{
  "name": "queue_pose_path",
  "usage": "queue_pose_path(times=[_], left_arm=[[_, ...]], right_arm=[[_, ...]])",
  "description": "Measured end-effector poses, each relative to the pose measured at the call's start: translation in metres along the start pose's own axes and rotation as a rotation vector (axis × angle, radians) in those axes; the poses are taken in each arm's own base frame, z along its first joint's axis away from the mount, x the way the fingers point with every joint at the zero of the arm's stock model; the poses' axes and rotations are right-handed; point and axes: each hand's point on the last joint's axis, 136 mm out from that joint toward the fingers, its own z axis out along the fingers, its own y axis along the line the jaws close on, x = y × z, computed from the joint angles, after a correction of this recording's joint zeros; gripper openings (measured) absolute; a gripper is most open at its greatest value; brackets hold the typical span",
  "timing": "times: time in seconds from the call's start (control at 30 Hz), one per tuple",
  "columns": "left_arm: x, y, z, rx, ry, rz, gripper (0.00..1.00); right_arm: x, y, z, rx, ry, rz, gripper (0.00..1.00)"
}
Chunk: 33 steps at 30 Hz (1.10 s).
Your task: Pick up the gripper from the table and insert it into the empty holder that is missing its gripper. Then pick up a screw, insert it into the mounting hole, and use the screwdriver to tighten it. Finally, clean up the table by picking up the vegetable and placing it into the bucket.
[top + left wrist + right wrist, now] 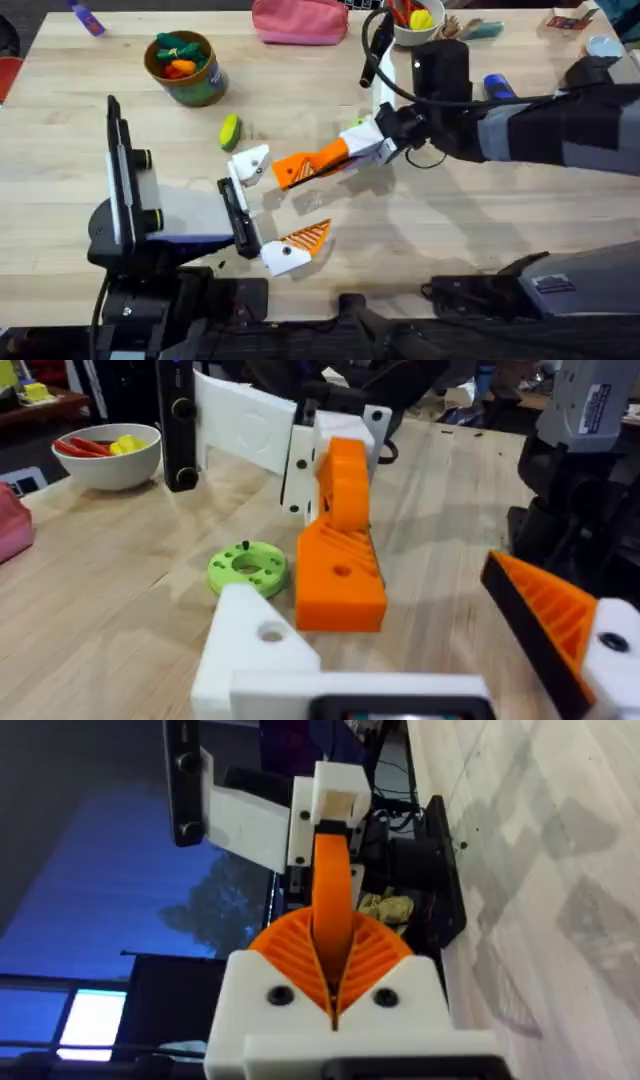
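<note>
Your right gripper [335, 158] has its jaws clamped on the orange gripper [292, 170].
Its tip sits just beside the tipless white holder [250, 162] on your left gripper [270, 205], whose jaws stand wide over the counter [450, 220].

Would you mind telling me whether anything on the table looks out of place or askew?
The left arm's white holder block lacks its tip; the orange ribbed fingertip, pinched in the right gripper, sits just beside it, not yet seated.
</note>
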Motion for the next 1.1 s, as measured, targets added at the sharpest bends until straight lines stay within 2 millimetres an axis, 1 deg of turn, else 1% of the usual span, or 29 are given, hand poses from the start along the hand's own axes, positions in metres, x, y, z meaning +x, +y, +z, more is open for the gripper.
queue_pose_path(times=[0.13, 0.37, 0.6, 0.9, 1.1], left_arm=[[0.000, 0.000, 0.000, 0.000, 0.000, 0.000, 0.985], [0.000, 0.000, 0.000, 0.000, 0.000, 0.000, 0.985], [0.000, 0.000, 0.000, 0.000, 0.000, 0.000, 0.985], [0.000, 0.000, 0.000, -0.002, 0.000, 0.000, 0.986], [0.000, 0.000, 0.000, 0.000, 0.000, 0.001, 0.985]], right_arm=[[0.000, -0.002, 0.003, 0.003, 0.004, 0.003, 0.009], [-0.002, -0.011, 0.013, 0.000, 0.035, 0.029, 0.009], [-0.008, -0.007, 0.015, -0.004, 0.041, -0.001, 0.009], [-0.008, -0.006, 0.016, -0.006, 0.044, -0.012, 0.009], [-0.010, -0.001, 0.021, -0.008, 0.057, -0.041, 0.009]])
